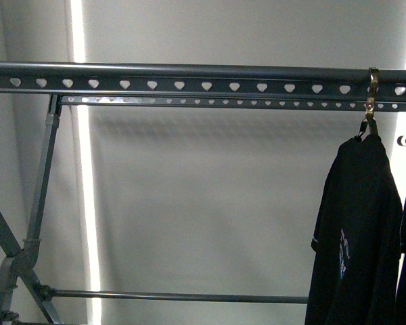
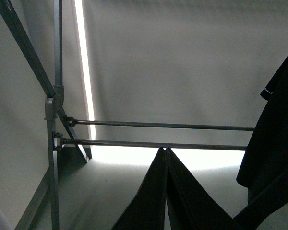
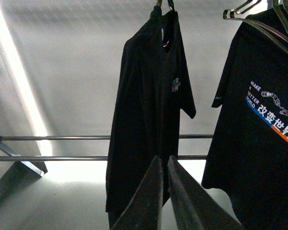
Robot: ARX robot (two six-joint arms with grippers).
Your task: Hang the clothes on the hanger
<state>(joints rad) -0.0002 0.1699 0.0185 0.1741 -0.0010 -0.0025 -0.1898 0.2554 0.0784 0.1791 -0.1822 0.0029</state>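
Observation:
The grey metal rack's top rail [image 1: 189, 78] with heart-shaped holes runs across the front view. A black T-shirt [image 1: 355, 223] hangs from it at the right on a slim hanger whose hook [image 1: 372, 95] sits over the rail. It shows in the right wrist view [image 3: 149, 110] too, edge-on. A second black T-shirt [image 3: 264, 124] printed "MAKE A BETTER WORLD" hangs beside it. My right gripper [image 3: 165, 158] is shut and empty, below and in front of the first shirt. My left gripper [image 2: 164, 149] is shut and empty, with a shirt's sleeve [image 2: 276, 120] off to one side.
The rack's diagonal braced legs [image 1: 27, 244] stand at the left. Two lower cross rods [image 2: 158, 125] run behind both grippers. A pale wall with a bright vertical light strip [image 1: 84, 169] is behind the rack. More slim hangers [image 3: 259, 24] sit over the printed shirt.

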